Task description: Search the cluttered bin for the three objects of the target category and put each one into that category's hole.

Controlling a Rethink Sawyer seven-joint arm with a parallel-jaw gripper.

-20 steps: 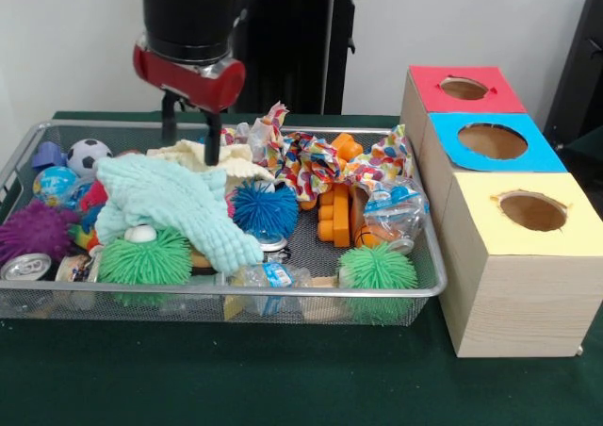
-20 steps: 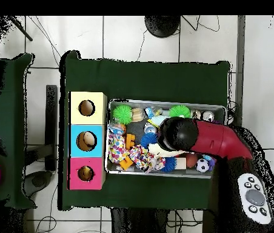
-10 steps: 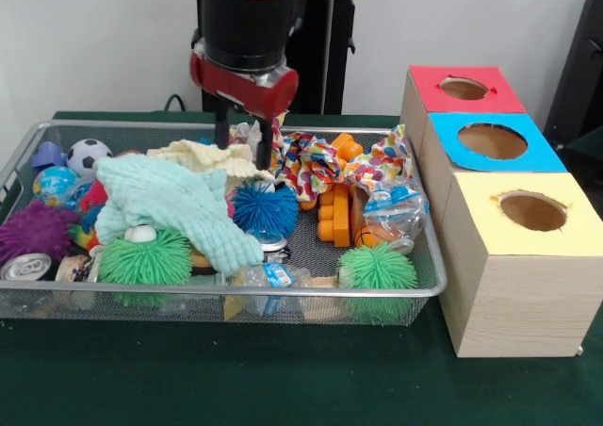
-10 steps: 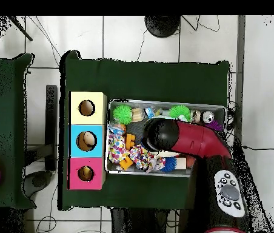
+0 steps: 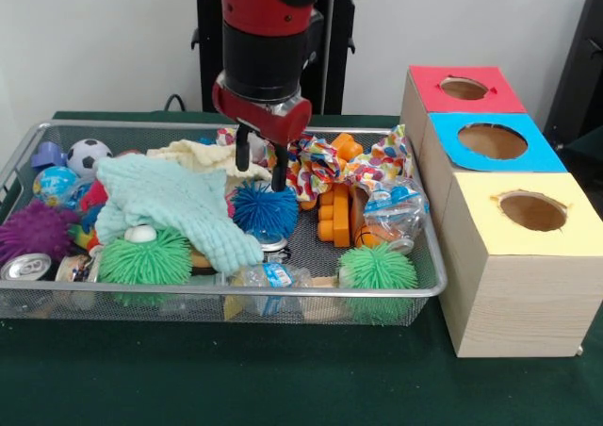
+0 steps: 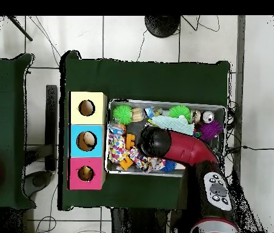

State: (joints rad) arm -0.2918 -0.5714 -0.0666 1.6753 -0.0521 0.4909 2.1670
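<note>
1. We are seeing the red and black arm (image 5: 267, 30) reaching down into the wire bin (image 5: 429, 256) on the green table (image 5: 283, 379).
2. The gripper (image 5: 261, 164) is hanging over the middle of the bin, right above the blue spiky ball (image 5: 266, 209). Its two fingers (image 5: 279, 168) are standing apart with nothing between them.
3. The bin is holding lots of toys. We are seeing a mint green cloth (image 5: 170, 204) lying over the left side, with a cream cloth (image 5: 203, 155) behind it.
4. Two green spiky balls are sitting near the front, one on the left (image 5: 144, 256) and one on the right (image 5: 377, 268). A purple spiky ball (image 5: 36, 230) is sitting at the far left.
5. A colourful crumpled wrapper (image 5: 325, 162) is lying at the back, and orange blocks (image 5: 334, 214) are just in front of it.
6. A soccer ball (image 5: 88, 153) is sitting in the back left corner.
7. Three wooden boxes are standing in a row beside the bin, each with a round hole on top: a red box (image 5: 464, 89), a blue box (image 5: 492, 141) and a yellow box (image 5: 529, 214).
8. We cannot tell which toys are the ones to find, but all the toys are lying in the bin.
</note>
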